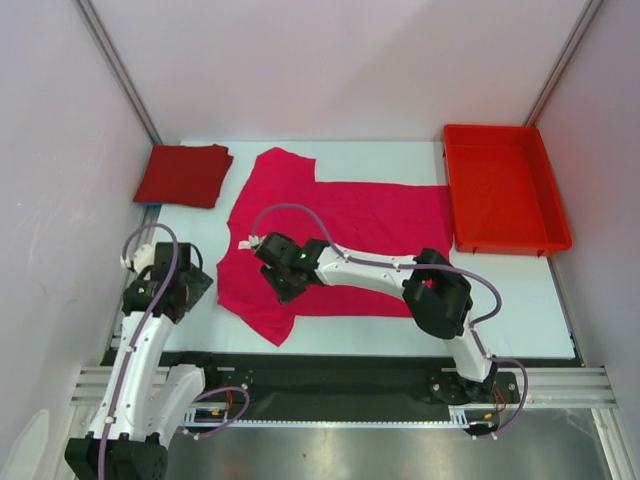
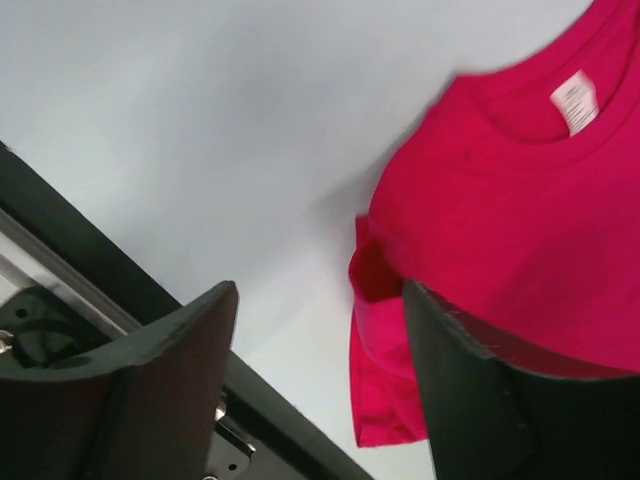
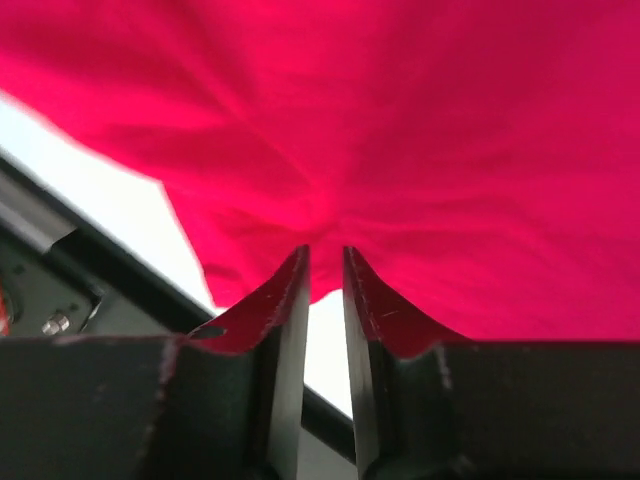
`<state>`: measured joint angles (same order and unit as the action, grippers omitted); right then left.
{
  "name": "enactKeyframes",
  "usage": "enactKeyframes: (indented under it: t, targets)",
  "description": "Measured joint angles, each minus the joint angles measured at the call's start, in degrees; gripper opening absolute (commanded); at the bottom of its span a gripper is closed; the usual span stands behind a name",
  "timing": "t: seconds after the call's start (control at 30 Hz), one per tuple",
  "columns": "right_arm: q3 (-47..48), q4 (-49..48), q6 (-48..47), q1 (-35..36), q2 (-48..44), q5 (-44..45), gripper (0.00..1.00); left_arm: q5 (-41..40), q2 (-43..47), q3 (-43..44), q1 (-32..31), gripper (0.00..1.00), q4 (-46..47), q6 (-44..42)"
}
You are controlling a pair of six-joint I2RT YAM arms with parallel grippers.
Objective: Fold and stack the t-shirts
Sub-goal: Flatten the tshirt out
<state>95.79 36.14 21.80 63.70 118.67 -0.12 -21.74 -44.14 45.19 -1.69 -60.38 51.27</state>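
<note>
Magenta t-shirt [image 1: 350,225] — spread unfolded on the table [image 1: 520,300], right gripper [image 3: 325,255] nearly closed just over the cloth near its sleeve, left gripper [image 2: 320,295] splayed empty alongside — we judge half remaining: crimson t-shirt [image 1: 183,175] already lies folded at the far-left corner, stacking not yet done.

One high overview, two close wrist views.
From above and behind the arm bases, facing down over the flat white desk [image 1: 520,300]; from the left wrist, low, past the black two-finger left tool [image 2: 320,290] toward the desk's near edge; from the right wrist, almost against cloth. Shared across all three: the bright magenta-pink cloth t-shirt [image 1: 350,220].
</note>
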Motion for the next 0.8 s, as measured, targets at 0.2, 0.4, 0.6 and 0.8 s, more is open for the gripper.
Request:
enactKeyframes:
  t: [0.2, 0.4, 0.6, 0.8]
  targets:
    - [-0.2, 0.55, 1.22, -2.49, 2.32, 3.85, 0.21, 9.75, -0.09, -8.46, 0.0, 0.55, 2.95, 1.11]
    - [-2.43, -0.04, 2.12, -11.06, 3.3, 5.03, 0.21, 13.38, -2.78, -9.42, 0.0, 0.52, 6.4, 1.22]
    - [-3.13, -1.14, 2.12, -19.67, 4.13, 3.82, 0.21, 13.31, -4.46, -9.42, 0.02, 0.53, 7.19, 1.99]
    - [-0.22, -0.04, 2.05, -24.0, 6.23, -1.49, 0.21, 10.67, -4.7, -8.76, 0.28, 0.71, 5.95, 2.71]
